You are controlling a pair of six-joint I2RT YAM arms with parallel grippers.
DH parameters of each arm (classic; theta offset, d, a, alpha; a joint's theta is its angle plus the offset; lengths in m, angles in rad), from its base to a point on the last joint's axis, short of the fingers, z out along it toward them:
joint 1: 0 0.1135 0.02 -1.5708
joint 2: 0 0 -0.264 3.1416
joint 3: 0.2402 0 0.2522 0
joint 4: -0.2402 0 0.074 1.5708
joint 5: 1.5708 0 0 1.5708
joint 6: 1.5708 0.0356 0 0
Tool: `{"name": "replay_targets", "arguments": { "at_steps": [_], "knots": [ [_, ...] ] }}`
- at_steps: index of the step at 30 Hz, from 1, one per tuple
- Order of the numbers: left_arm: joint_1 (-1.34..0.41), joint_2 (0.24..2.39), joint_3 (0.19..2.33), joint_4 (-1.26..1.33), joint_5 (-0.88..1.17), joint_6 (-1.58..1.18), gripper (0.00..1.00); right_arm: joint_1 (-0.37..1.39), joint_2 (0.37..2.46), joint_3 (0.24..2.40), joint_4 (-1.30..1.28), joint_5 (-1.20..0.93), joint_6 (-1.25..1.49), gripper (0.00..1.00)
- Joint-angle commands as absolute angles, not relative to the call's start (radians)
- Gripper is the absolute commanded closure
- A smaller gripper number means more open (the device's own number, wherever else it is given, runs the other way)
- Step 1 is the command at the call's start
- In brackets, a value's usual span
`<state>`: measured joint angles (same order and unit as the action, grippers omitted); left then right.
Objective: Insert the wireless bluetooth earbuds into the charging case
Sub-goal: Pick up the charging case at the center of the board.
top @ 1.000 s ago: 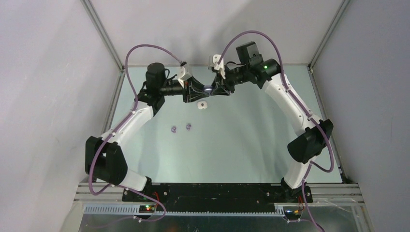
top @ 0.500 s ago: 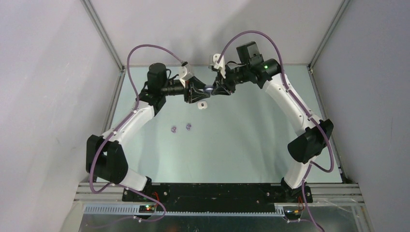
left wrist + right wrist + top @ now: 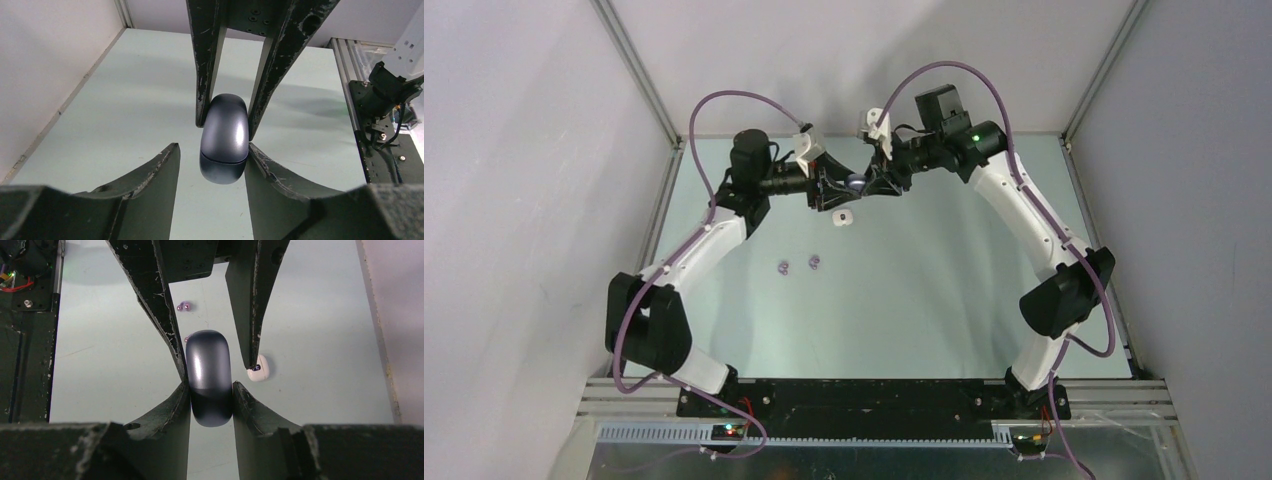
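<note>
Two claws flank the closed glossy dark oval charging case (image 3: 223, 137), right claw (image 3: 210, 386) pinching it, left claw (image 3: 211, 148) spread around it; its lid seemingly needs prying open next, tiny purple earbuds (image 3: 183, 305) lying below them.

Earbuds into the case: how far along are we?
Done: nothing visible. The case looks shut, with its seam closed. In hand: the right gripper clamps the case from both sides, while the left gripper has its jaws spread wider than the case. Left: open the case, then load the two purple earbuds lying on the table.
</note>
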<state>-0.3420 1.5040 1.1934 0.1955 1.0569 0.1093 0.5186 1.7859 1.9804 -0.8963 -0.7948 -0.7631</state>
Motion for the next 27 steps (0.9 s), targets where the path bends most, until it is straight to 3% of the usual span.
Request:
{"name": "replay_targets", "arguments": {
  "at_steps": [1, 11, 18, 24, 27],
  "knots": [
    [-0.349, 1.507, 1.217, 0.236, 1.080, 0.094, 0.45, 0.511, 1.735, 2.024, -0.854, -0.826, -0.739, 0.84],
    [-0.348, 1.520, 1.233, 0.238, 1.095, 0.092, 0.54, 0.503, 1.740, 2.025, -0.846, -0.812, -0.735, 0.83],
    [-0.348, 1.532, 1.242, 0.247, 1.109, 0.077, 0.78, 0.505, 1.747, 2.025, -0.841, -0.808, -0.725, 0.81],
    [-0.347, 1.542, 1.244, 0.279, 1.122, 0.054, 0.89, 0.509, 1.758, 2.025, -0.851, -0.798, -0.722, 0.78],
    [-0.345, 1.549, 1.240, 0.301, 1.132, 0.024, 0.99, 0.507, 1.761, 2.023, -0.841, -0.784, -0.703, 0.64]
  ]
}}
